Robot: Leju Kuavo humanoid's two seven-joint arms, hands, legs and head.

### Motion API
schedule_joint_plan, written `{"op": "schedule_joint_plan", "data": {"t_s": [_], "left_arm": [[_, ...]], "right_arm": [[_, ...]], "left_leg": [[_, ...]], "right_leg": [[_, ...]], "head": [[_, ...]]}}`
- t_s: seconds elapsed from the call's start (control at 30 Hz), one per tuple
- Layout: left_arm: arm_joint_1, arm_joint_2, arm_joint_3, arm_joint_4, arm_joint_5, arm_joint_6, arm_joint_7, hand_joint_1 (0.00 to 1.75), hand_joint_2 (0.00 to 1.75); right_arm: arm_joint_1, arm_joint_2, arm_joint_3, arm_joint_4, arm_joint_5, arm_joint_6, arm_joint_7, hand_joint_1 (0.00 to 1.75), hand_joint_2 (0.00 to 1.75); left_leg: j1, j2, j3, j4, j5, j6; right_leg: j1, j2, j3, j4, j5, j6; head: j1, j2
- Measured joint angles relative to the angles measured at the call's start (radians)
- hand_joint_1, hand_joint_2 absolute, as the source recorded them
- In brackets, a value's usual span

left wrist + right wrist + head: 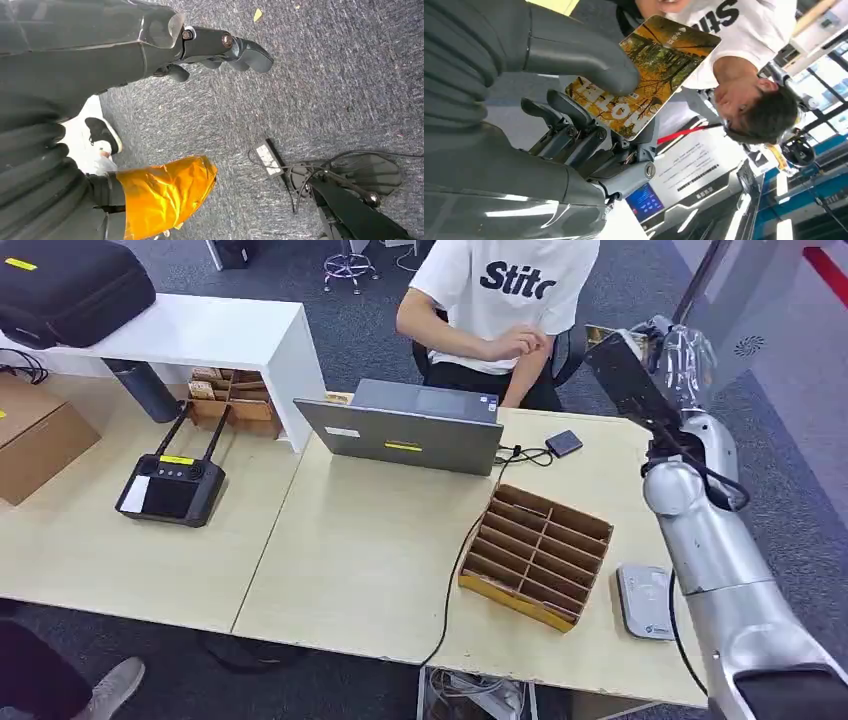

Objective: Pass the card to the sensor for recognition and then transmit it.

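Note:
My right hand (655,365) is raised at the table's far right corner, in front of a seated person in a white shirt (505,290). It holds a card (649,75) printed with an autumn forest; the thumb (589,60) presses on the card's face and the fingers (569,120) lie under it. A yellow edge of the card (600,336) shows beside the hand. The grey card sensor (645,600) lies flat on the table near the front right edge, well below the hand. My left hand (215,45) hangs over the carpet and holds nothing.
A wooden slotted organiser (537,555) stands left of the sensor, with a cable running past it. A laptop (410,425) and a small black device (563,443) sit further back. A remote controller (170,485) lies on the left table. The person's hand (520,342) is close to my right hand.

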Motion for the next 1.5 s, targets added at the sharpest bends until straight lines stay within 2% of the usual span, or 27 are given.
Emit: {"op": "schedule_joint_plan", "data": {"t_s": [0.13,0.23,0.43,0.63,0.87,1.2,1.5], "left_arm": [[0.004,0.002,0.0,0.0,0.0,0.0,-0.009,0.0,1.75],[0.017,0.002,0.005,0.0,0.001,0.0,-0.022,0.0,1.75],[0.046,0.002,0.033,0.0,0.006,0.023,-0.042,0.0,1.75],[0.062,0.002,0.059,0.0,0.011,0.039,-0.043,0.0,1.75],[0.066,0.002,0.079,0.0,0.018,0.041,-0.052,0.0,1.75],[0.066,0.002,0.093,0.0,0.034,0.034,-0.051,0.0,1.75],[0.067,0.002,0.1,0.0,0.05,0.043,-0.051,0.0,1.75]], "right_arm": [[0.055,-0.008,-0.035,-0.09,-0.085,-0.007,-0.044,1.75,1.75],[0.142,-0.027,-0.076,-0.204,-0.168,-0.014,-0.076,1.75,1.75],[0.433,-0.043,-0.23,-0.428,-0.348,-0.032,-0.125,1.75,1.75],[0.67,-0.037,-0.362,-0.566,-0.405,-0.013,-0.137,1.75,1.75],[0.838,-0.016,-0.42,-0.647,-0.42,-0.01,-0.127,1.75,1.75],[0.936,0.01,-0.441,-0.669,-0.437,0.012,-0.087,1.75,1.75],[0.982,0.013,-0.438,-0.598,-0.416,0.074,-0.031,1.75,1.75]], "left_leg": [[0.0,-0.001,0.0,0.0,0.0,0.0],[0.0,-0.001,0.0,0.0,-0.001,0.001],[0.0,-0.003,0.0,0.0,-0.005,0.002],[0.0,-0.002,0.0,0.0,-0.008,0.002],[0.0,-0.002,0.001,0.0,-0.008,0.001],[0.0,-0.001,0.001,0.0,-0.009,0.002],[0.0,-0.001,0.001,0.0,-0.009,0.002]], "right_leg": [[0.0,0.0,0.0,0.0,0.0,0.0],[0.0,-0.001,0.0,-0.001,-0.001,0.0],[0.0,-0.003,0.001,-0.001,-0.005,0.001],[0.0,-0.003,0.002,-0.001,-0.008,0.002],[0.0,-0.003,0.002,-0.001,-0.009,0.001],[0.0,-0.002,0.002,-0.001,-0.009,0.001],[0.0,-0.002,0.002,-0.001,-0.009,0.001]], "head": [[0.0,0.0],[0.0,0.0],[0.0,0.0],[0.0,0.0],[0.0,0.0],[0.0,0.0],[0.0,0.0]]}}
